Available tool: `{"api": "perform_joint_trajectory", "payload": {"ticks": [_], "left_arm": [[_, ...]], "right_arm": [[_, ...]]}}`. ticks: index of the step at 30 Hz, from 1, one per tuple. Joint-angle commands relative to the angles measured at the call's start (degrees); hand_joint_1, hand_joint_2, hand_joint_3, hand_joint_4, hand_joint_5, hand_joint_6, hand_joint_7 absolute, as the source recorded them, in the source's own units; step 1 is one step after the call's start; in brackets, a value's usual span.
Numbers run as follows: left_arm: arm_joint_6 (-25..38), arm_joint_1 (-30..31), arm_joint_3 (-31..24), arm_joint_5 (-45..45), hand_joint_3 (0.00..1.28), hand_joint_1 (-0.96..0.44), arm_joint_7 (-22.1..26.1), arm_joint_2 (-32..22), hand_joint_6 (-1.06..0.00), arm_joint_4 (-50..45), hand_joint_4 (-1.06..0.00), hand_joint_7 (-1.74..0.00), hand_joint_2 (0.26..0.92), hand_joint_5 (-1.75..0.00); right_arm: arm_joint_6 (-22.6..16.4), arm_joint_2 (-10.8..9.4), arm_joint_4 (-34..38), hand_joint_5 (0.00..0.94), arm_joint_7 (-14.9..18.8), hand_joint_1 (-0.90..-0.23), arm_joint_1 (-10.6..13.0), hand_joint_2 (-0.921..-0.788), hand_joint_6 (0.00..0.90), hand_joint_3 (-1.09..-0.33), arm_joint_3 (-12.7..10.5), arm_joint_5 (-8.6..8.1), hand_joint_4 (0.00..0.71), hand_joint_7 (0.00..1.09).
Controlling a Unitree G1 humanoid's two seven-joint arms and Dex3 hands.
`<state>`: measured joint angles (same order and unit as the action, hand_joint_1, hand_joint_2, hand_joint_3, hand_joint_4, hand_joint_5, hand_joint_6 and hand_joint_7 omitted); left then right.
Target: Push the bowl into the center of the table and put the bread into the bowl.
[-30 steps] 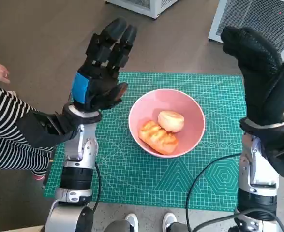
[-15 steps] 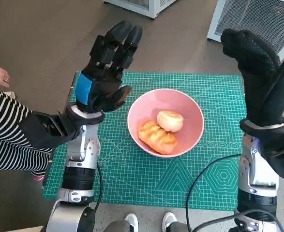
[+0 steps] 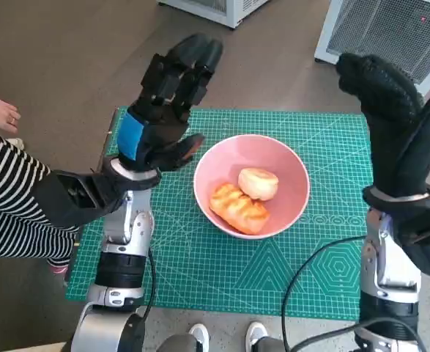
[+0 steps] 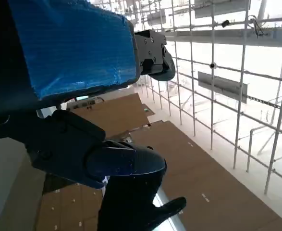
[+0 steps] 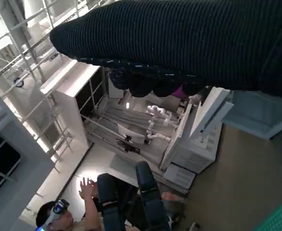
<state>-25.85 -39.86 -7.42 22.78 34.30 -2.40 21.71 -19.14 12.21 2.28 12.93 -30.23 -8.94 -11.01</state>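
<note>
Head view: left hand (image 3: pixel 160 110) and right hand (image 3: pixel 398 125) raised, fingers apart, empty (right fingertips foreshortened).

Smooth, faintly glossy pink bowl (image 3: pixel 251 185), plastic or glazed by the look. Inside, at 7 o'clock, bread (image 3: pixel 239 208) with a shiny, ridged golden crust; at 1 o'clock, a paler matt roll (image 3: pixel 258 183). Matt green rubbery cutting mat (image 3: pixel 200 264) over the surface. Coarse knitted cloth on the right hand (image 3: pixel 398 125); hard black plastic and matt blue tape on the left hand (image 3: pixel 163 103).
</note>
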Motion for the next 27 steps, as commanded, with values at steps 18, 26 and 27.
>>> {"api": "perform_joint_trajectory", "payload": {"ticks": [18, 26, 27], "left_arm": [[0.64, 1.68, 0.27, 1.22, 0.36, -0.62, 0.90, 0.48, 0.00, -2.44, -0.09, -0.60, 0.921, -0.05], [2.55, 2.91, 0.29, 1.89, 0.36, -0.62, 0.67, 0.64, 0.00, -4.17, -0.08, -0.58, 0.914, -0.05], [2.76, 3.08, 0.28, 1.96, 0.36, -0.62, 0.67, 0.64, 0.00, -4.46, -0.08, -0.58, 0.913, -0.05]], "right_arm": [[0.27, -1.06, -0.92, 0.000, -0.78, -0.701, 3.05, -0.921, 0.060, -0.687, 0.61, 0.46, 0.145, 0.51], [0.62, -1.63, -2.09, 0.000, -0.69, -0.698, 3.98, -0.921, 0.052, -0.680, 0.72, -0.01, 0.140, 0.51], [0.66, -1.69, -2.28, 0.000, -0.71, -0.698, 4.11, -0.921, 0.051, -0.679, 0.76, 0.00, 0.138, 0.51]]}}
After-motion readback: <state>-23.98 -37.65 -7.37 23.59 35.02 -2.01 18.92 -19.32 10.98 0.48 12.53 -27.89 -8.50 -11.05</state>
